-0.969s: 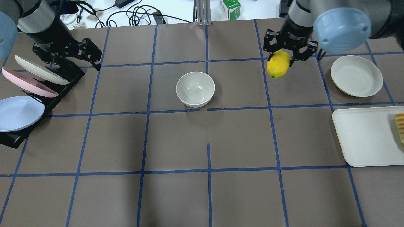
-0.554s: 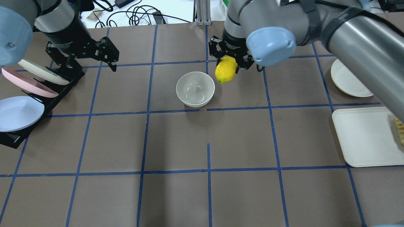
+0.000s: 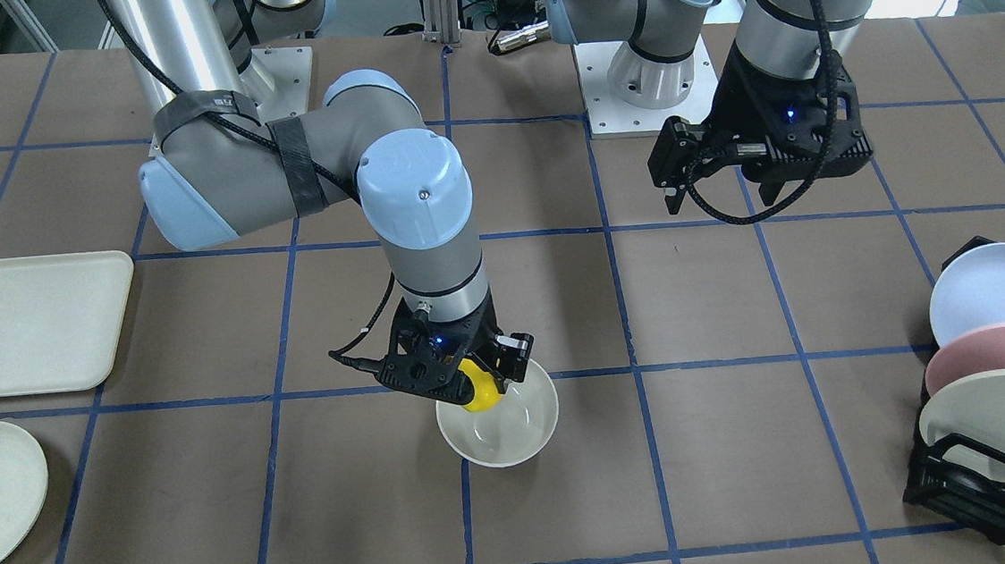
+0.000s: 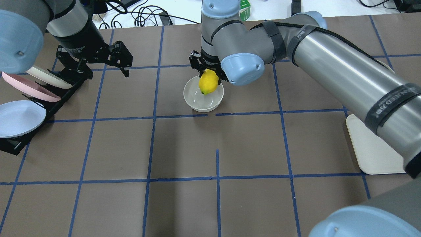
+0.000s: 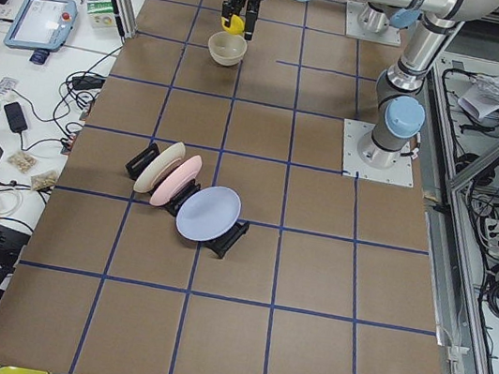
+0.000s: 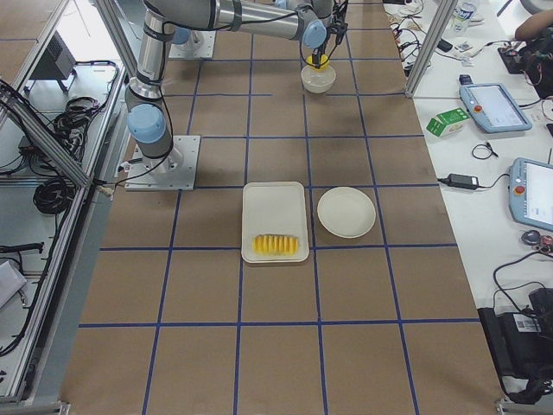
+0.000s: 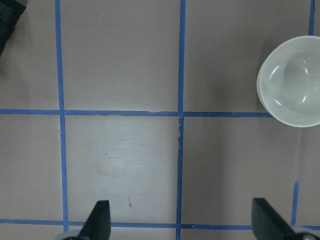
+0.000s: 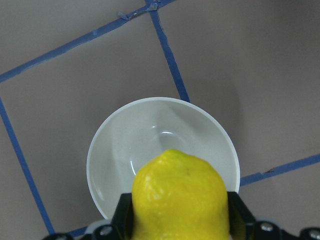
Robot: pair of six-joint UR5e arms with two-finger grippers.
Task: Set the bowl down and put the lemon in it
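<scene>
The first half of the job looks done: the small, deep, off-white round bowl [image 4: 201, 106] stands upright on the brown table marked with blue tape lines [image 4: 250, 148], and its glossy inside is bare. What is left, as I judge it, is the drop itself. The bright yellow oval lemon [image 4: 208, 82] hangs just above the bowl's opening. The views agree that it lies only partly inside the rim's outline, but I cannot tell whether its underside has dipped below the rim. It is not yet resting in the bowl.

The right gripper [image 4: 207, 73] pinches the lemon across its middle, with one pointed end aimed across the bowl. The right wrist view shows black fingers pressed against both flanks of the fruit, and the bowl's hollow lies directly beyond. A short lowering and a release should finish the task. The lemon's skin is smooth and evenly coloured, with no dents showing.

The left gripper [image 4: 98, 61] hovers well apart from the bowl, on the robot's left of it, its fingers spread wide and holding nothing
</scene>
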